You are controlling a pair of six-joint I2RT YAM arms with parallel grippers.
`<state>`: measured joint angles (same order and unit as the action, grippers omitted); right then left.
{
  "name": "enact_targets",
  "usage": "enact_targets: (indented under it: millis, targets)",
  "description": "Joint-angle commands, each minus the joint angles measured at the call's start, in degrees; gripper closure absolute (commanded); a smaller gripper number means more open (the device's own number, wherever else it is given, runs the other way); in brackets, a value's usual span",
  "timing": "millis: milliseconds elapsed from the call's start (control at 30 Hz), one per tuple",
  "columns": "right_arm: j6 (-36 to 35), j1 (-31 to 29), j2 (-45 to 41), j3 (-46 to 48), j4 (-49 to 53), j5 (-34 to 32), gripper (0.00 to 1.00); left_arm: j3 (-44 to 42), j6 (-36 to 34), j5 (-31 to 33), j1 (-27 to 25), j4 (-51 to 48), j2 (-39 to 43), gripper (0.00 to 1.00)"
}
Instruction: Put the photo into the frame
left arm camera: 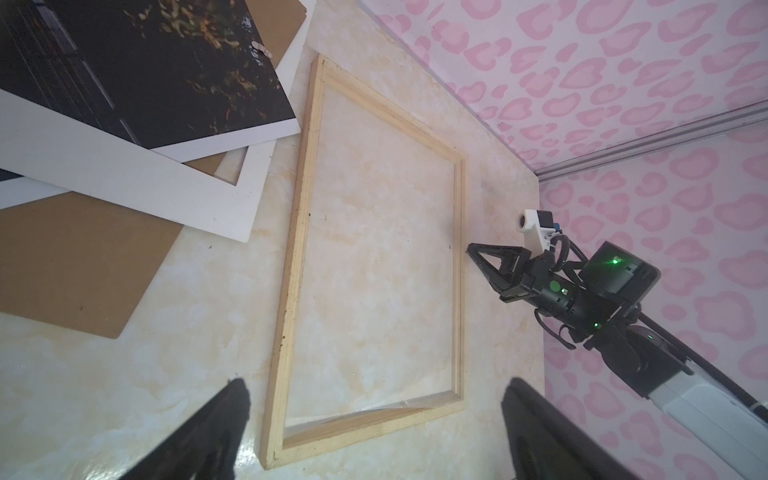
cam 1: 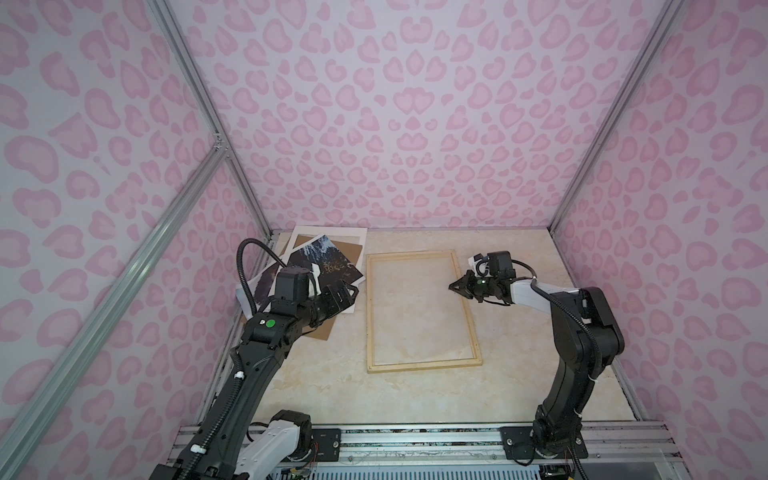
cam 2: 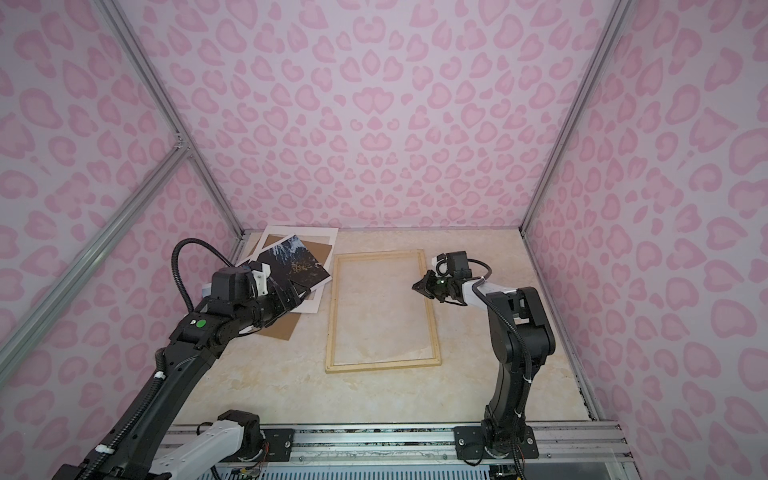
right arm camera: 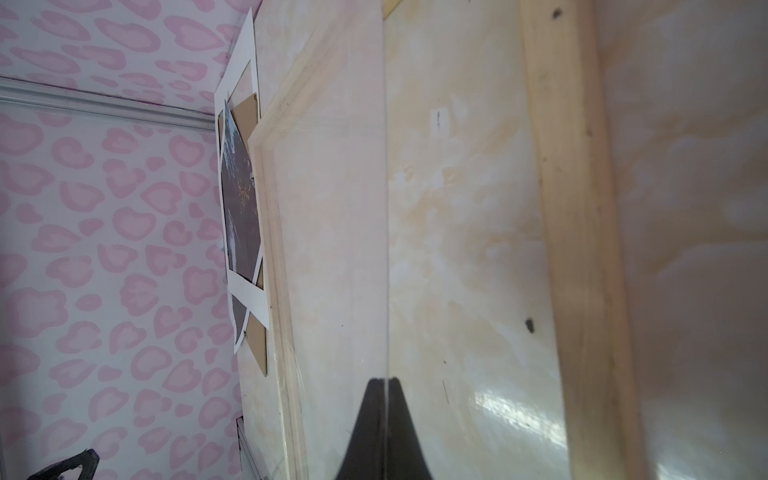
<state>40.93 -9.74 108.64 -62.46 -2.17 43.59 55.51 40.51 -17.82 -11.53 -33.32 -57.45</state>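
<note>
**A:** Jaws first: our left gripper point(cam 1: 349, 292), left of the frame point(cam 1: 419, 365), has them spread and empty. Our right gripper point(cam 1: 454, 286), at the frame's right rail, has them clenched, apparently on the clear pane point(right arm camera: 353, 232).

**B:** Then we should pinch only the photo point(cam 1: 328, 262), which lies just beyond on the mat board point(cam 1: 332, 232) left of the frame, by its white margin.

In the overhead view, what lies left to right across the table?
Dark waterfall photo print → pale wooden picture frame, its clear pane pinched by the black right gripper → black right robot arm.
</note>
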Motion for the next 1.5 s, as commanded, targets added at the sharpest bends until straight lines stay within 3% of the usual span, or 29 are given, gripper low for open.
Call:
enact_targets:
  millis: [0, 1467]
  targets:
    - [-0.67, 0.07, 0.52, -0.12, -0.10, 0.70, 1.00, -0.20, 0.18, -0.53, 0.02, 1.59, -0.38, 0.03]
    - [-1.11, -0.06, -0.27, 0.75, 3.12, -1.14, 1.00, -0.93, 0.36, -0.54, -0.25, 2.46, -1.17, 0.02]
